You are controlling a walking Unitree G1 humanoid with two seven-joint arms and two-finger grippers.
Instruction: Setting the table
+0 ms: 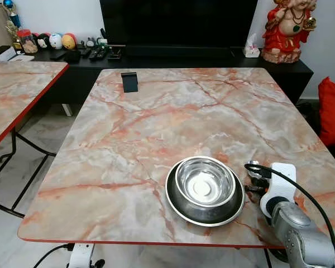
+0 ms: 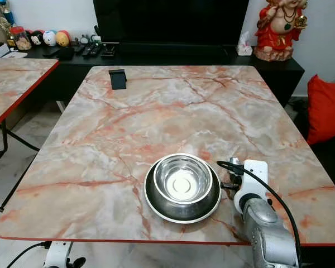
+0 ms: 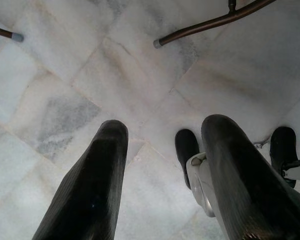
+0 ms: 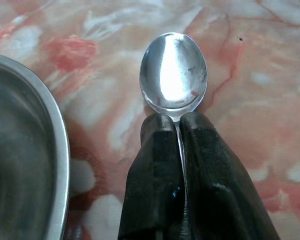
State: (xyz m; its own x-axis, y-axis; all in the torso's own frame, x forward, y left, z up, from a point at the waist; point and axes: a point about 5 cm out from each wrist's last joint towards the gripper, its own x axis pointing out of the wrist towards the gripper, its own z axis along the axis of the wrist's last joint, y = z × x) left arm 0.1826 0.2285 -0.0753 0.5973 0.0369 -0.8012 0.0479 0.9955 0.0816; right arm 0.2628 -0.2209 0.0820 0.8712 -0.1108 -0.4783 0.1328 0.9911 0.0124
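Nearest the robot, the left gripper (image 3: 160,175) is hung idle below the bench edge, its fingers spread apart over the tiled floor (image 3: 90,75). On the near right of the bench (image 1: 156,123), the right gripper (image 4: 177,130) is held just beside the steel bowl (image 1: 205,188), on the bowl's right side. Its fingers are clenched on the neck of a spoon (image 4: 174,72), whose shiny head is seen just above the marble surface; whether it touches the surface cannot be told. The step in hand is judged to be the laying of the spoon beside the bowl. For the next move, the spoon should be lowered flat beside the bowl and the fingers released. Farther back, a small black stand (image 1: 129,81) is seen near the far edge.
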